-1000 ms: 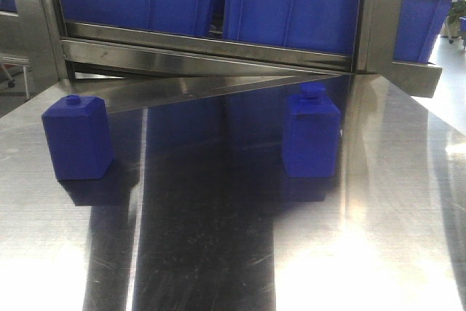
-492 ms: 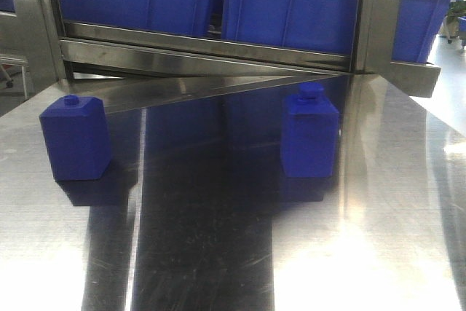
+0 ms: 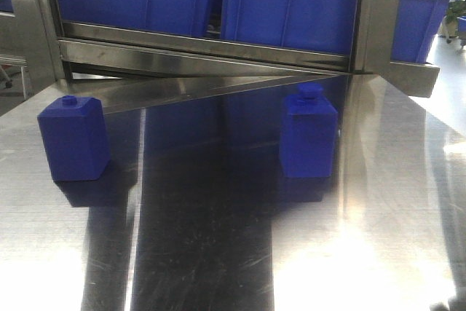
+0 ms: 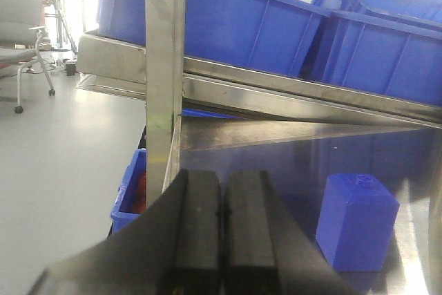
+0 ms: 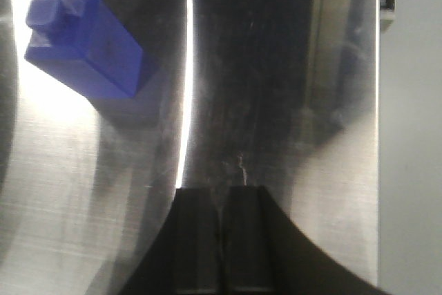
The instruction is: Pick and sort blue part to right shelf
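On the steel table (image 3: pixel 218 253), front view, the blue part (image 3: pixel 309 140) stood upright, right of centre and near the far edge, chunky round cap up, just in front of the right shelf (image 3: pixel 375 12) and its blue bins (image 3: pixel 291 9). A squatter blue block (image 3: pixel 73 140) with a low flat knob sat well apart on the left, not the target. The right gripper (image 5: pixel 221 240) hung over bare table with its pads pressed together and nothing between them; in its wrist view the blue part (image 5: pixel 90 46) lay off to the upper left, well apart from the fingers. The left gripper (image 4: pixel 221 233) was likewise closed and empty, near the squat block. Judgement: the step in hand was the reach, nothing grasped yet. To do it well, the right jaws needed opening wide first, then centring over the square body, pads on two flat opposite sides, below the sloped shoulders, not on the cap. Skewed approach risked tipping it or sliding it on the slick steel. Mixing up the two blocks was the main risk.
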